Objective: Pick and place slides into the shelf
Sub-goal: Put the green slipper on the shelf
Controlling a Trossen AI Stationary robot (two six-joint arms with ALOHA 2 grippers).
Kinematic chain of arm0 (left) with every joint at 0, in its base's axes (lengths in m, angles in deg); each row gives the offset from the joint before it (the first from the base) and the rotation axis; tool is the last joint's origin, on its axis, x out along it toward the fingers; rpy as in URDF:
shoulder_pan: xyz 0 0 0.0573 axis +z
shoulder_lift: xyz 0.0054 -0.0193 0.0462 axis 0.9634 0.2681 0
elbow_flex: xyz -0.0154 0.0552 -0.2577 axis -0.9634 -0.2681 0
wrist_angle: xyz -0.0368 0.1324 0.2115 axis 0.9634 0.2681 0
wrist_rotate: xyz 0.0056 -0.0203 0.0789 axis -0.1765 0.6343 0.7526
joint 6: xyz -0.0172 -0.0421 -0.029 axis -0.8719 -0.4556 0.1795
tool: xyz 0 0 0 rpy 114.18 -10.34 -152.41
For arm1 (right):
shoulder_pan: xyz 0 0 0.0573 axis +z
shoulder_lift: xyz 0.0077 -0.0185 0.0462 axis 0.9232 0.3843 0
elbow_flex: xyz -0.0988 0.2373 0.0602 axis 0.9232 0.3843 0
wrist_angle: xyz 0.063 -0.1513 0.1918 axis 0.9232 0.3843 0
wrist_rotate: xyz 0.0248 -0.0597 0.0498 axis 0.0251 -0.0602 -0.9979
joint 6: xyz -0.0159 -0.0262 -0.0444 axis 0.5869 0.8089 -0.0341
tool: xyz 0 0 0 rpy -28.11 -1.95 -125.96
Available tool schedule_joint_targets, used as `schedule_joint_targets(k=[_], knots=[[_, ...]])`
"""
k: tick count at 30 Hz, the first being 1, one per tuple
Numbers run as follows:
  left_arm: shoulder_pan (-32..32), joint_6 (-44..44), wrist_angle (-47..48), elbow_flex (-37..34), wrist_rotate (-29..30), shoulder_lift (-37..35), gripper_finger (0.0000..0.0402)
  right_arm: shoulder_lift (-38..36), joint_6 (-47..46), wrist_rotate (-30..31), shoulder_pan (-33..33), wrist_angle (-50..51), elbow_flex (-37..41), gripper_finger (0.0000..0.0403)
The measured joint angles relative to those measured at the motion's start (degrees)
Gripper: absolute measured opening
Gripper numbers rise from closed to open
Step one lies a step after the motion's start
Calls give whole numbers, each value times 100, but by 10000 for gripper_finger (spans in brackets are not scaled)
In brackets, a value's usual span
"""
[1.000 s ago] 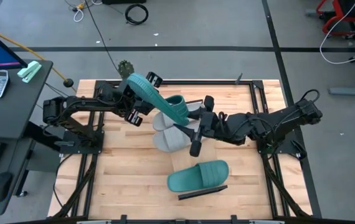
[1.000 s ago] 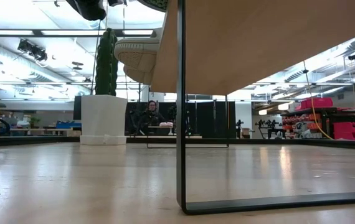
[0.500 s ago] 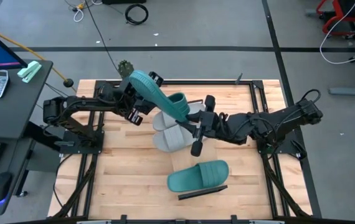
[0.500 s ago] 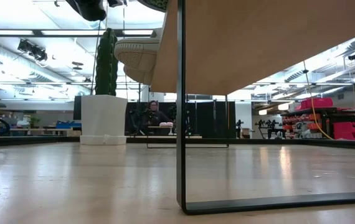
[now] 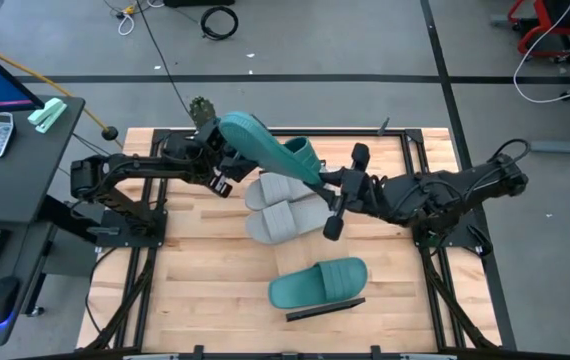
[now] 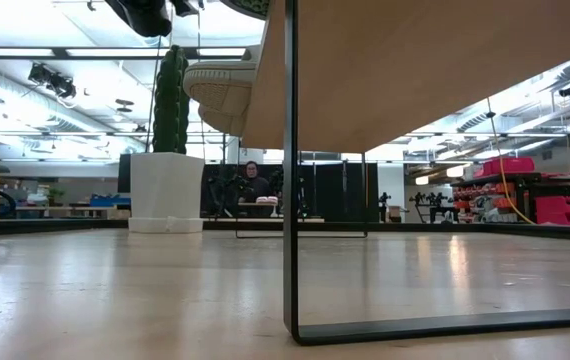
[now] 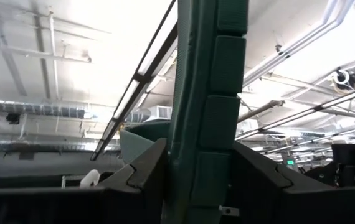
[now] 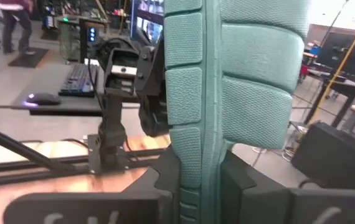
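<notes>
1. You could see most of the shelf (image 5: pixel 305 262) from above: the sandals and both arms covered only the middle of its board, and a dark frame edge showed beyond the lone teal slide. From desk height its underside and one thin black leg filled the frame, cut off at the top.
2. You could count four slides: two teal, two grey.
3. The raised teal slide (image 5: pixel 265 148) was held off the desk between both arms. The left pincer (image 5: pixel 217 160) gripped one end, the right pincer (image 5: pixel 337 190) the other.
4. In the left wrist view the ribbed teal sole stood squeezed between the two dark fingers (image 7: pixel 145 171), so that pincer was closed partway on it. The far end of the sandal ran out of the frame.
5. In the right wrist view the same sole sat clamped between that arm's fingers (image 8: pixel 165 171); that pincer was also closed on the slide. The left arm showed beyond it.
6. The two grey slides (image 5: pixel 283 207) lay side by side just below the raised slide, between the two pincers and partly hidden by them.
7. The second teal slide (image 5: pixel 317 282) lay well clear of both pincers, nearer the desk's (image 5: pixel 195 290) front edge.
8. From desk height both grey sole edges (image 6: pixel 220 95) showed past the shelf.
</notes>
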Motion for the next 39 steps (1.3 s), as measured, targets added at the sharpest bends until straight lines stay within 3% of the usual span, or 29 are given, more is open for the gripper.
schedule_joint_targets(k=[15, 28, 39], knots=[[-41, -303, 609, 7, 68, -44, 162, -81, 86, 324, -72, 153, 10, 61], [94, -150, 940, 24, 495, -57, 163, -125, -158, -1, 33, 126, -119, 60], [267, -277, 1046, 7, 589, -33, 163, -127, -468, 100, 164, 548, -134, 59]])
